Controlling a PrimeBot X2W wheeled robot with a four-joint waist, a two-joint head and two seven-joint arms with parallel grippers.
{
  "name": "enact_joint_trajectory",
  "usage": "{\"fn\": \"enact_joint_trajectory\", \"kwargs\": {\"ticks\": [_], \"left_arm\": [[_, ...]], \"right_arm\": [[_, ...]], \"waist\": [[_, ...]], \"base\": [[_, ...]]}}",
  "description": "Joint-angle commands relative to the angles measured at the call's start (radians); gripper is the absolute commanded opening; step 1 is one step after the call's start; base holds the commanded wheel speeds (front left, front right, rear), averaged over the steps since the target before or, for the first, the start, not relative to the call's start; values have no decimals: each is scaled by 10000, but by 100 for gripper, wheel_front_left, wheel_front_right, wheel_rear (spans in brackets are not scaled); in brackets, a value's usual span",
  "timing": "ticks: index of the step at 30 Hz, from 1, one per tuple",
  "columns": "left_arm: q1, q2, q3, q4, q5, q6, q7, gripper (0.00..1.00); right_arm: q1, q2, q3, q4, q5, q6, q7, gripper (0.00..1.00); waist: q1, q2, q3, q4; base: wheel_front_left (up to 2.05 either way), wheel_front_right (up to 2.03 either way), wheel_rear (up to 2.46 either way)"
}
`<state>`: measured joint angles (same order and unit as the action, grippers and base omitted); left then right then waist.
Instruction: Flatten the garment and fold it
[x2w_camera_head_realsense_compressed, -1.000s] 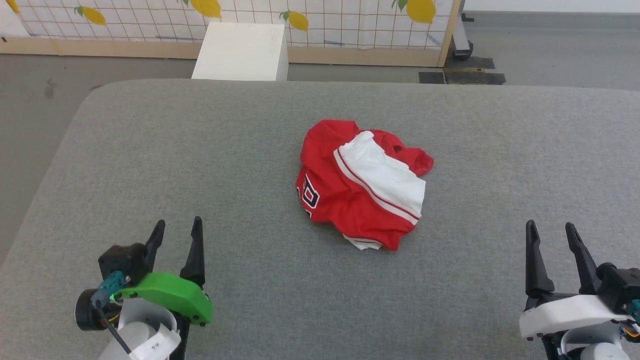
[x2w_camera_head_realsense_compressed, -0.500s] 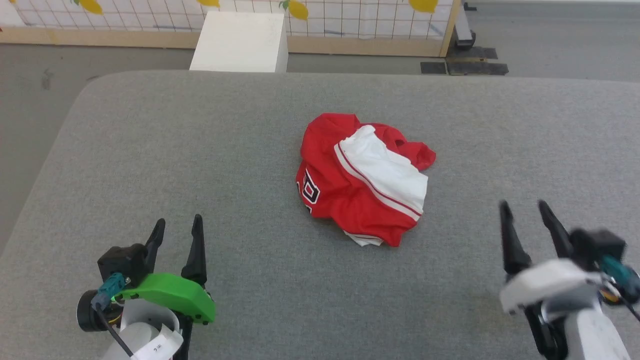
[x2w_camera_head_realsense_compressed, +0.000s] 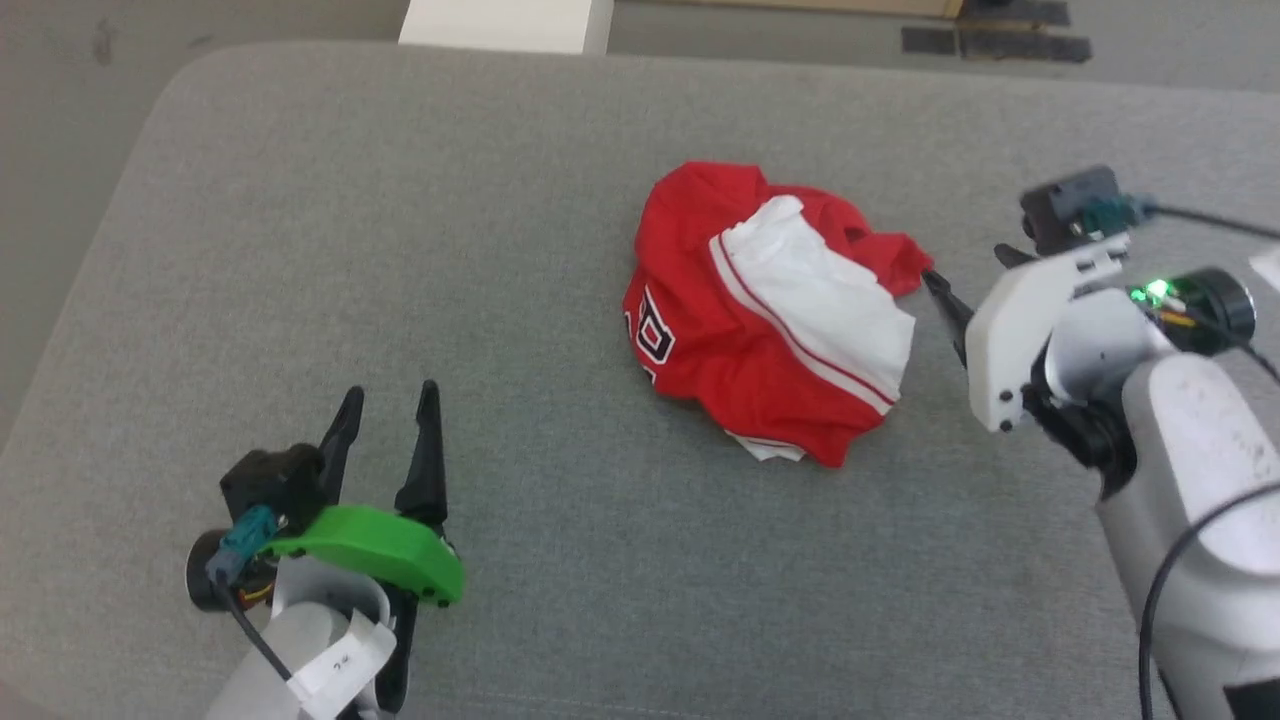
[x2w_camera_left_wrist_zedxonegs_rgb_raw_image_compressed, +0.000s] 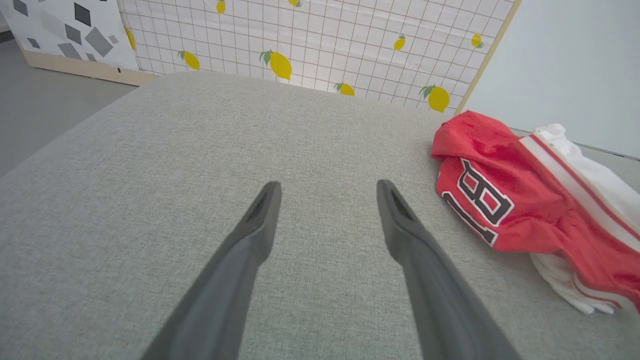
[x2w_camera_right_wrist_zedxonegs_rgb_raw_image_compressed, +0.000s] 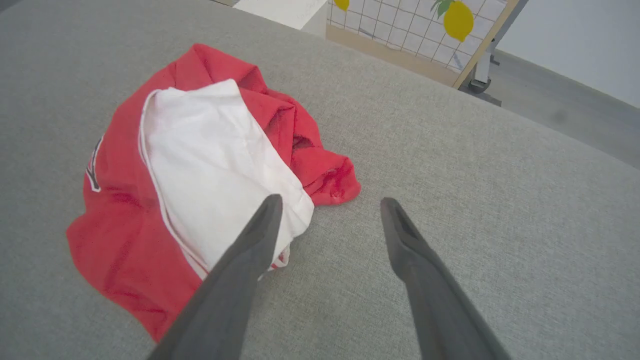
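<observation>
**Work surface.** A grey padded table (x2w_camera_head_realsense_compressed: 300, 250) spans the head view. The garment (x2w_camera_head_realsense_compressed: 770, 320) lies on it, right of centre, as a crumpled heap: red body fabric with one white sleeve (x2w_camera_head_realsense_compressed: 810, 290) on top. It is neither flattened nor folded.

**Step in hand.** This is judged to be the approach for the first grasp of the flattening stage. The right gripper (x2w_camera_right_wrist_zedxonegs_rgb_raw_image_compressed: 330, 200) hovers just beside the heap's right edge, fingers spread, holding nothing. The left gripper (x2w_camera_head_realsense_compressed: 391, 390) is stationed near the front left of the table, well apart from the garment, fingers likewise spread and empty.

**Next move, as judged.** Lower the right fingers onto the bunched red fold (x2w_camera_right_wrist_zedxonegs_rgb_raw_image_compressed: 325, 175) nearest them. Pinch one edge only, not the whole stack. The left arm then needs to reach the opposite edge so the cloth can be drawn out.

**View differences.** The left wrist view shows the black-and-white numeral (x2w_camera_left_wrist_zedxonegs_rgb_raw_image_compressed: 480, 200) on the heap's side. The right wrist view shows barely a sliver of it, but shows the fold just ahead of the fingertips. The head view places both grippers relative to the heap.
</observation>
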<state>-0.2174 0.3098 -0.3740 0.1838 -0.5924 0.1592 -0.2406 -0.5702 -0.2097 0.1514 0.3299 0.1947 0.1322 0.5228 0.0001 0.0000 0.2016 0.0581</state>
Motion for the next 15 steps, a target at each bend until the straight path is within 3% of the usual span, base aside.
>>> {"fn": "enact_joint_trajectory", "kwargs": {"ticks": [1, 7, 15], "left_arm": [[-238, -65, -9, -13, 78, -41, -69, 100], [-516, -265, -57, 100, 132, -151, -124, 100], [-721, -513, -95, 303, 206, -297, -173, 100]], "right_arm": [[-367, -145, 271, 193, -14, -15, 391, 100], [-1377, -475, 1377, 1100, -187, -15, 1683, 100], [-1648, -476, 2411, 2173, -140, -15, 1790, 100]], "waist": [[-1, 0, 654, 431], [-1, 0, 1202, 725], [-1, 0, 1531, 944]], "base": [[0, 0, 0], [0, 0, 0], [0, 0, 0]]}}
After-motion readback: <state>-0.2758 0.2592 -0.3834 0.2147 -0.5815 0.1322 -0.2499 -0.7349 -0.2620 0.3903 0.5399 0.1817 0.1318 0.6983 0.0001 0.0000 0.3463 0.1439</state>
